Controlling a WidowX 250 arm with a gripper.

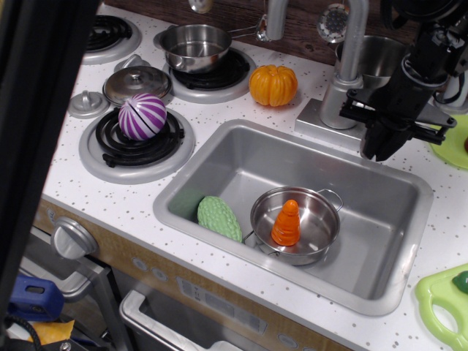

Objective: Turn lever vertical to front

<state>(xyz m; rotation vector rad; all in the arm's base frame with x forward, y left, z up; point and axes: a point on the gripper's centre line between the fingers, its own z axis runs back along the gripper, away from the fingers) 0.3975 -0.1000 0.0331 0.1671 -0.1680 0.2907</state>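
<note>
Drawer fronts and a round grey stove knob (pixel 71 238) sit lowest in the frame, with a broad black bar (pixel 36 117) cutting off the whole left edge. Above them the white speckled countertop (pixel 95 194) holds the sink (pixel 219 157), where a green scrubber-like piece (pixel 219 217) lies beside a small steel pot (pixel 295 224) with an orange carrot-shaped toy (pixel 286 223) standing in it. Left of the sink a purple striped ball (pixel 142 116) rests on a burner; further up are a lid, a second steel pot (pixel 195 47) and an orange pumpkin (pixel 273 85).

At the upper right, the faucet base (pixel 333 110) stands behind the sink's far rim, and the black gripper (pixel 384 146) hangs just to its right, over that rim. The lever should be on the right side of the faucet base, but the gripper body covers that spot and I cannot make out the paddle itself. Whether the jaws are closed on it, merely alongside it, or open is not something this view settles; I cannot tell.

Risks, as I judge them: if the fingers only brush the short flat paddle, it could slip free partway through the swing and stop short of pointing forward. Pressing lower could jam the gripper against the sink rim or faucet base. The green plate (pixel 450 139) at the right edge lies near enough to be nudged by the arm.
</note>
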